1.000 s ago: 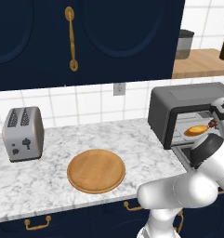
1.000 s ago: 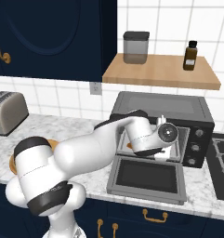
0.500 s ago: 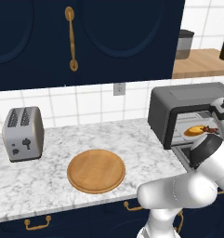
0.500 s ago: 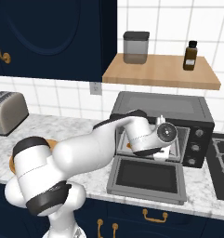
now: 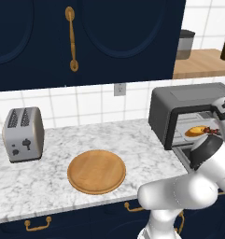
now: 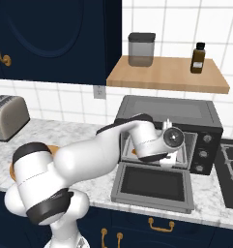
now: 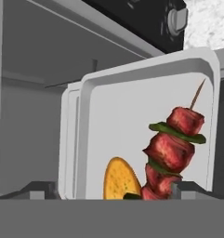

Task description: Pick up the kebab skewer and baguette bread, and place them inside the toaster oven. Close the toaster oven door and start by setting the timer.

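skewer: kebab skewer (image 7: 171, 148), red chunks, green slices, between my tips
bread: baguette bread (image 7: 120, 179), probably touching it
gripper (image 7: 113, 189): jaws apart, unclamped

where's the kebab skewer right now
The kebab skewer lies on the pale tray inside the toaster oven, beside the baguette bread; in the left base view both show in the oven's opening.
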Tool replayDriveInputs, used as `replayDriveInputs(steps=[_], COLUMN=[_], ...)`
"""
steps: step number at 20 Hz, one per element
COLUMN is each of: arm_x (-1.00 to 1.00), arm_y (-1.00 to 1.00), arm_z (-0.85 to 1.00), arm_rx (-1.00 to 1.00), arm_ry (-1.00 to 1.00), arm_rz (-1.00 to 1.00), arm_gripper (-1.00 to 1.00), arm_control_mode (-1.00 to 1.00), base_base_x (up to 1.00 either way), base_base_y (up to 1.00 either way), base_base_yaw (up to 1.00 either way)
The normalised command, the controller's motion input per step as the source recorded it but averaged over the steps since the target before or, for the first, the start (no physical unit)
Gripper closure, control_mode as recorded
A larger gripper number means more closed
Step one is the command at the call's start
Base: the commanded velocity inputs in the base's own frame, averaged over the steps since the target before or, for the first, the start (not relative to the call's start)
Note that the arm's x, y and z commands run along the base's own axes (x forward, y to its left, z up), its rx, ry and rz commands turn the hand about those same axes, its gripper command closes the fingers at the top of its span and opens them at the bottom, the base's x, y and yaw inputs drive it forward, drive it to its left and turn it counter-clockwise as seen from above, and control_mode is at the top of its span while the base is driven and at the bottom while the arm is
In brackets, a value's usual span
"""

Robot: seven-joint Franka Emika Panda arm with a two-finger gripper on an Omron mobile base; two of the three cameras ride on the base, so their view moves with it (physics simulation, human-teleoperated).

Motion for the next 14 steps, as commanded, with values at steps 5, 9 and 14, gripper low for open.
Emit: replayDriveInputs(steps=[5,9,14], arm_x=[-0.04,-0.37,-0.38], arm_y=[0.00,0.03,0.00], arm_z=[0.22,0.04,0.00], arm_rx=[0.00,-0.04,-0.07], arm_ry=[0.00,0.00,0.00], arm_rz=[0.00,0.02,0.24], arm_gripper=[-1.00,-1.00,-1.00], arm_control_mode=[-1.00,-1.00,-1.00], base_base_x=[0.00,0.00,0.00], base_base_y=[0.00,0.00,0.00], base_base_yaw=[0.00,0.00,0.00])
